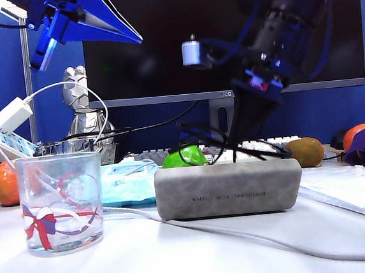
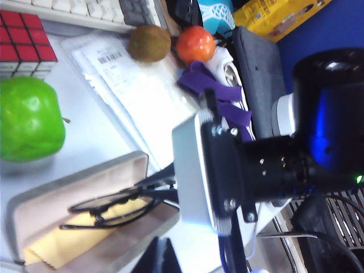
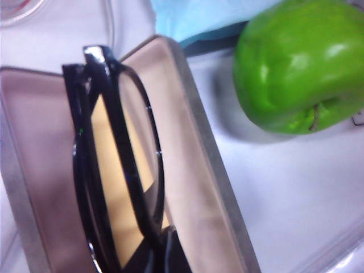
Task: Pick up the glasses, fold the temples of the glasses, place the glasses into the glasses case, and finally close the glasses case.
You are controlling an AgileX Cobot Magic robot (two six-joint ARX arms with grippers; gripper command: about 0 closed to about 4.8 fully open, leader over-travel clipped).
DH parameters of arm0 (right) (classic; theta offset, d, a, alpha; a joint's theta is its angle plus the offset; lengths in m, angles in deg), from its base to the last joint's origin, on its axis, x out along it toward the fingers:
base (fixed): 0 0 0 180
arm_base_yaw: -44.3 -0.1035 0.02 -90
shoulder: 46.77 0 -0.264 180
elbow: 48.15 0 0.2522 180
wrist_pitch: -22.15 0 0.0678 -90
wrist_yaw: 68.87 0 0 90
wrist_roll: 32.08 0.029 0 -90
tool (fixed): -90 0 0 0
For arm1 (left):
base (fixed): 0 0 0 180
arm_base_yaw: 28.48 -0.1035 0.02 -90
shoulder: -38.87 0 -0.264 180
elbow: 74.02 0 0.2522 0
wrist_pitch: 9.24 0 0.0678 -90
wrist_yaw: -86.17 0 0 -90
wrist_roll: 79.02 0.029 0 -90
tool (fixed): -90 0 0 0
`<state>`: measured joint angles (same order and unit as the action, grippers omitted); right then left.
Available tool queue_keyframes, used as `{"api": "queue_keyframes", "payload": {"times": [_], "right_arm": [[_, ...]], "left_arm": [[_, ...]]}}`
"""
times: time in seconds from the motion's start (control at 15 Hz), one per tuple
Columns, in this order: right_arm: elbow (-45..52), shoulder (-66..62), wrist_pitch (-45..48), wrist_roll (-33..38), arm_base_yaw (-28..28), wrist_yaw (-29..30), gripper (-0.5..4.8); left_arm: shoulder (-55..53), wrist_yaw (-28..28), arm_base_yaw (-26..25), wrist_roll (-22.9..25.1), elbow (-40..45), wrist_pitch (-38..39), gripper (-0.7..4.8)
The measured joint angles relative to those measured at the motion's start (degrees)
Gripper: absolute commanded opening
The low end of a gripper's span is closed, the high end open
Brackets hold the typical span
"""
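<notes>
In the exterior view, the glasses case (image 1: pixel 228 188) was seen lying near the middle of the bench (image 1: pixel 180 258), its grey side with dark lettering turned to the camera. The right gripper (image 1: pixel 244 145) was lowered behind it, over the case's opening, while the left gripper (image 1: pixel 44 53) was held high above the bench's left edge. A clear tumbler (image 1: pixel 61 201) stood at the front left. In the left wrist view, the glasses (image 2: pixel 114 207) were seen above the open case (image 2: pixel 85 187) and its yellow cloth (image 2: pixel 74 242), with the right arm's wrist (image 2: pixel 227 170) just over them; the left gripper's jaws were together. In the right wrist view, the folded glasses (image 3: pixel 114 170) were clamped by the right gripper (image 3: pixel 162 247) above the beige-lined case (image 3: pixel 193 170), beside a green apple (image 3: pixel 301 62).
</notes>
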<state>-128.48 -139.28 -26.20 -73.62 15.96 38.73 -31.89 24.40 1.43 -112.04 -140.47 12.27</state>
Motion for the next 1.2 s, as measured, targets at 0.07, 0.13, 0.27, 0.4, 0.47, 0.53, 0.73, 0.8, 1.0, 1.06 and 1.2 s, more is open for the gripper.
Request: {"api": "queue_keyframes", "payload": {"times": [0.07, 0.13, 0.27, 0.4, 0.47, 0.53, 0.73, 0.8, 1.0, 1.06, 1.2], "right_arm": [[-0.02, -0.24, 0.07, -0.52, 0.00, 0.00, 0.01], [-0.02, -0.79, 0.09, -0.81, 0.00, 0.00, 0.01], [0.00, -2.05, -0.02, -1.79, 0.00, -0.02, 0.01], [-0.04, -2.75, 0.02, -2.95, -0.07, 0.11, 0.01], [-0.04, -3.28, 0.02, -3.37, -0.09, 0.11, 0.01], [-0.02, -3.54, 0.00, -3.56, -0.20, 0.04, 0.01], [-0.02, -3.96, 0.09, -3.91, -0.50, -0.02, 0.01], [-0.04, -4.02, 0.24, -4.28, -0.94, -0.96, 0.01], [-0.04, -4.04, 0.22, -8.17, -2.73, -5.42, 0.01], [-0.04, -4.07, 0.20, -9.07, -3.30, -5.81, 0.01], [-0.04, -4.11, 0.20, -10.38, -4.61, -8.13, 0.01]], "left_arm": [[0.00, -0.07, -0.02, 0.00, 0.00, 0.00, -0.05], [0.00, -0.02, -0.02, 0.00, 0.00, 0.00, -0.05], [0.00, -0.02, 0.00, 0.00, 0.00, 0.00, -0.05], [-0.04, -0.17, -0.02, 0.02, 0.00, -0.04, -0.05], [-0.04, -0.17, 0.00, 0.24, 0.00, -0.02, -0.05], [-0.04, -0.20, 0.00, 0.92, 0.00, 0.00, -0.05], [-0.04, -0.22, 0.00, 1.14, 0.00, -0.02, -0.05], [-0.04, -0.22, 0.00, 1.14, 0.00, 0.00, -0.05], [-0.04, -0.24, 0.00, 1.14, 0.00, -0.02, -0.05], [-0.04, -0.22, -0.02, 1.14, 0.00, -0.02, -0.05], [-0.04, -0.22, 0.00, 1.14, 0.00, -0.02, -0.05]]}}
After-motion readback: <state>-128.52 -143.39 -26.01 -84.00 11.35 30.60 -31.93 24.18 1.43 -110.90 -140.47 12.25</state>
